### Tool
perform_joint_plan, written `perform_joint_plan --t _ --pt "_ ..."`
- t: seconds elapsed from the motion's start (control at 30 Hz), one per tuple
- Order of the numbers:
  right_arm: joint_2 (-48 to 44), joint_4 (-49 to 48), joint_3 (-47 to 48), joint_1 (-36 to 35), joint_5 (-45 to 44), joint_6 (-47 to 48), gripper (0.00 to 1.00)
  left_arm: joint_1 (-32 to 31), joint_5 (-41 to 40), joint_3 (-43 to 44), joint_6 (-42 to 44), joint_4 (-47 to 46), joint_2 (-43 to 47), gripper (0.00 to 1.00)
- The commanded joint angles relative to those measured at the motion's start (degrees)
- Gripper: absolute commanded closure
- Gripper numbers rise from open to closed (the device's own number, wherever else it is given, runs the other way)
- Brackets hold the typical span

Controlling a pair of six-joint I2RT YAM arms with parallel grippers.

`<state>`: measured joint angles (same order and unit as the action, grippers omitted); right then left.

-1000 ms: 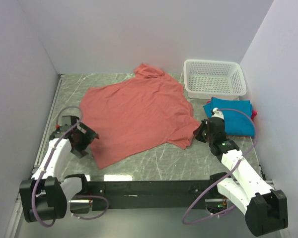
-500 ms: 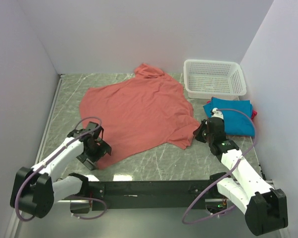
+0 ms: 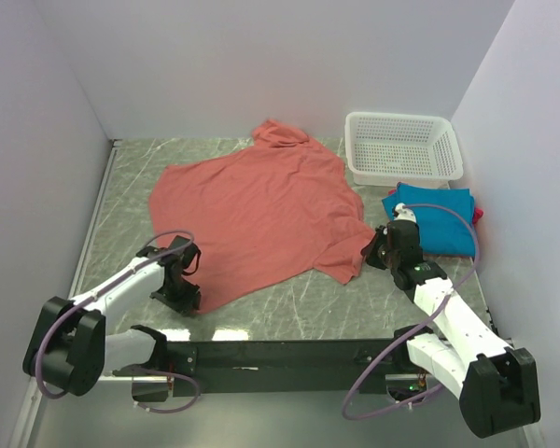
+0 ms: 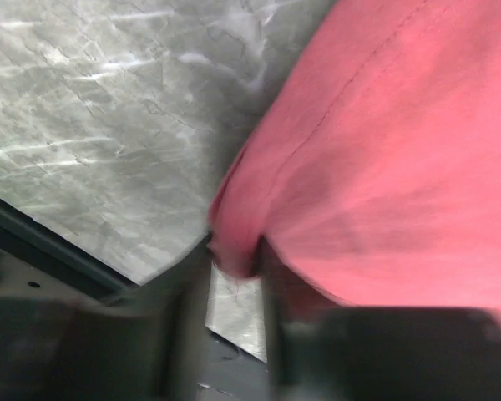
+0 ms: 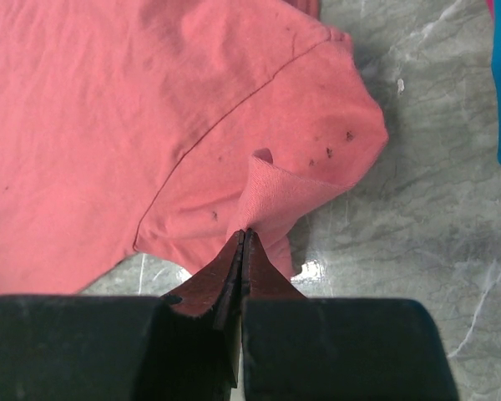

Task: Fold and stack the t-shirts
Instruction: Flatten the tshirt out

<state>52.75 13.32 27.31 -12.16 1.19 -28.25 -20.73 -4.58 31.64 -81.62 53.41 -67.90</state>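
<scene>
The left end effector has swung in from the left and is closing on the near hem corner of the salmon-red t-shirt spread on the desk, while the right end effector clamps its sleeve; next, I judge, both should lift evenly to start folding.

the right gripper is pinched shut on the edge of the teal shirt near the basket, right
Not quite. The right gripper is pinched shut, but on a fold of the salmon-red shirt at its sleeve, not on the teal one. The right wrist view shows this. The teal shirt lies folded on the table near the basket.
</scene>
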Motion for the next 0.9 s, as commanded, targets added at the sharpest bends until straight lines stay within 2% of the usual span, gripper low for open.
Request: perform_joint_plan --t 0.0,0.03,0.07,0.13,0.27,0.33,0.43,0.53,0.63,0.67,0.8,0.87 --pt "-0.37 -1.02 0.90 0.39 0.74 0.57 1.00 -0.27 -1.48 -2.37 -1.87 -2.17 -2.94 0.75" --pt "-0.63 -1.10 0.73 0.39 1.70 0.39 1.00 -0.27 -1.83 -2.28 -2.22 -2.08 -3.03 0.84" --pt "-0.89 -1.10 0.47 0.39 2.23 0.13 1.00 -0.27 -2.71 -2.20 -2.57 -1.64 -3.03 0.99" --pt "-1.51 0.11 -0.06 0.30 3.20 -0.14 1.00 -0.27 -5.07 -0.54 -3.62 -0.24 -2.51 0.99" --pt "-5.36 5.56 -0.85 -0.14 11.18 -0.92 1.00 2.26 -13.50 4.12 -4.78 4.41 -0.84 0.99" --pt "-8.09 10.37 -1.73 -1.89 11.90 -2.41 1.00 6.65 -15.10 5.62 -3.11 6.18 0.22 0.99" --pt "-14.24 18.54 -3.31 -4.61 12.96 -5.93 1.00 13.25 -13.36 5.28 1.46 4.61 1.80 0.99" --pt "-19.69 21.12 -3.49 -17.32 13.66 -15.22 1.00 15.63 -12.03 5.10 3.14 4.60 2.42 0.99" --pt "-20.14 24.20 -3.67 -24.02 12.18 -21.21 1.00 15.72 -12.21 6.33 2.61 5.74 2.42 0.99" --pt "-20.75 24.90 -3.32 -28.31 11.21 -24.89 1.00 15.72 -12.30 6.59 2.61 6.53 2.33 0.99" --pt "-22.34 27.54 -1.74 -36.76 6.11 -31.68 1.00 15.72 -12.04 7.56 2.79 9.43 3.90 0.99" --pt "-21.91 28.51 0.01 -38.10 1.99 -32.22 1.00 15.72 -10.37 7.12 3.49 8.65 5.49 0.99"
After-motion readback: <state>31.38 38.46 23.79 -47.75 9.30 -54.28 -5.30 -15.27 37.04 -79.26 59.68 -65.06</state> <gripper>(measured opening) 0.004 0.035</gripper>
